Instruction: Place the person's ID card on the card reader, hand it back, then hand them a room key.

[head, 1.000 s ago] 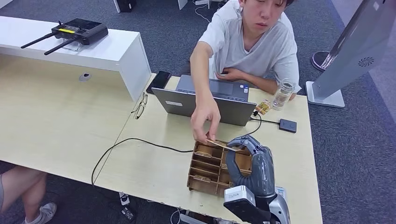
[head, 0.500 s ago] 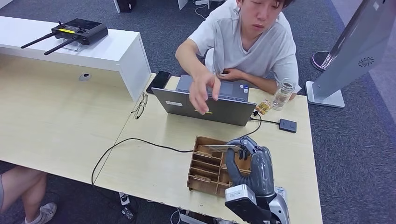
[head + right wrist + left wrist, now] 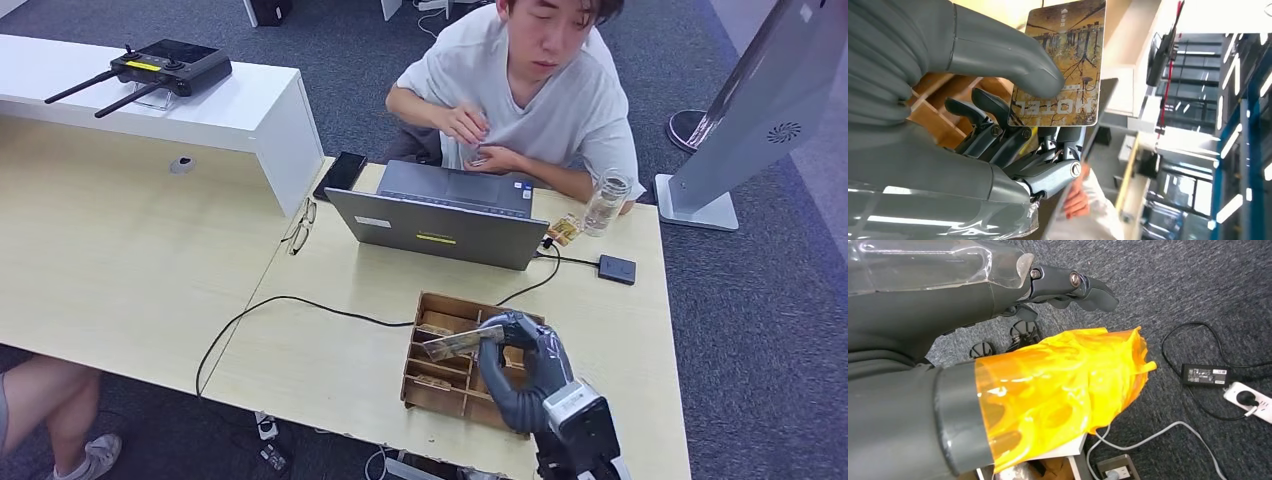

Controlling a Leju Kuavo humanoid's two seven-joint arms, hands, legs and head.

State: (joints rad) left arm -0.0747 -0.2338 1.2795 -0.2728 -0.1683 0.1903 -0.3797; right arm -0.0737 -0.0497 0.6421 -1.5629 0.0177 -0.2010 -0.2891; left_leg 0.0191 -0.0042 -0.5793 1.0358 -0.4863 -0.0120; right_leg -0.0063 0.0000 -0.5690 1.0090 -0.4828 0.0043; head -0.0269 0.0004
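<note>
Nearest the robot, the right hand (image 3: 520, 365) hangs over the wooden compartment tray (image 3: 432, 392) at the table's (image 3: 330, 370) near edge, with a card (image 3: 450, 344) pinched between thumb and fingers. The right wrist view shows the thumb pressed flat on the card's (image 3: 1060, 65) printed face, which reads "MOTEL" over a picture of bare trees; that marks it as a room key rather than an ID card, and the person has just handed it to the robot. The card is gripped by one end, the one the person held out to the robot. The tray sits close in front of the robot, likely so its slots, a few of which hold what look like more cards, are within easy reach. The left hand (image 3: 1068, 287) hangs low above grey carpet, holding nothing, its fingers loosely extended; an orange film wraps part of it. Beyond the tray, a black cable (image 3: 300, 305) runs across the table, and further off stands a grey laptop (image 3: 440, 225) facing the seated person (image 3: 530, 90). That person has both hands drawn in against the chest, not reaching out, having just let go of the card.
</note>
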